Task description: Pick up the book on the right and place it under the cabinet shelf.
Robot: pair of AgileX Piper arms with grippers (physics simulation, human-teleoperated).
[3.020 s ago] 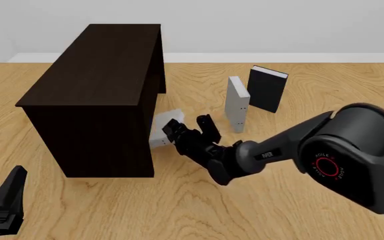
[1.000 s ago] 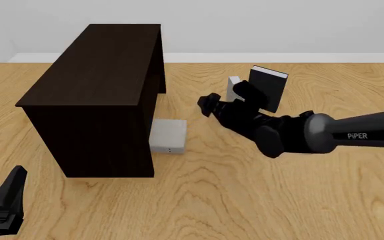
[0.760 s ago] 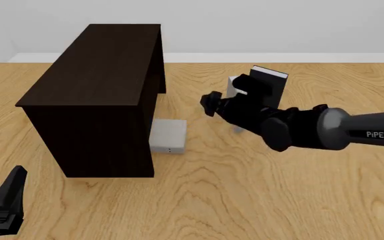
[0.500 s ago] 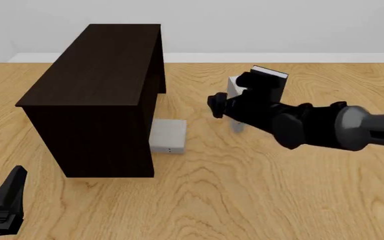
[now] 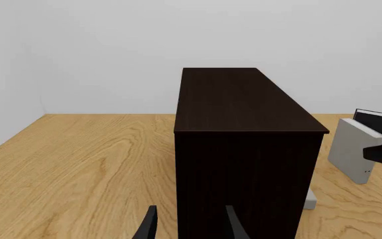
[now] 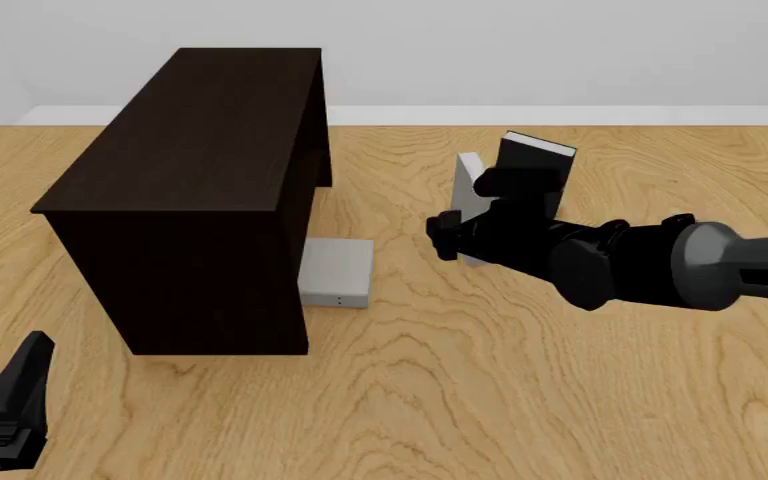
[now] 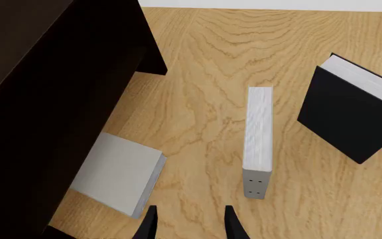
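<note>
We see a light wood-grain table [image 6: 398, 400] meeting a plain pale wall [image 6: 558, 50] with a white skirting strip. The dark cabinet shelf [image 6: 197, 190] stands at the left, with the grey book [image 6: 337, 272] lying flat, half tucked beneath it. A second grey book [image 7: 258, 142] stands upright beside a black book [image 7: 353, 117]. The right gripper [image 6: 484, 208] hovers near them, released and empty; the left gripper [image 5: 186, 226], low near the cabinet, has parted fingers.

Clearly a simulated tabletop scene: flat-rendered wood-grain table [image 6: 491, 400], blank pale wall [image 5: 177, 40] behind, plain dark cabinet [image 6: 197, 160] and untextured books, no room furnishings.
</note>
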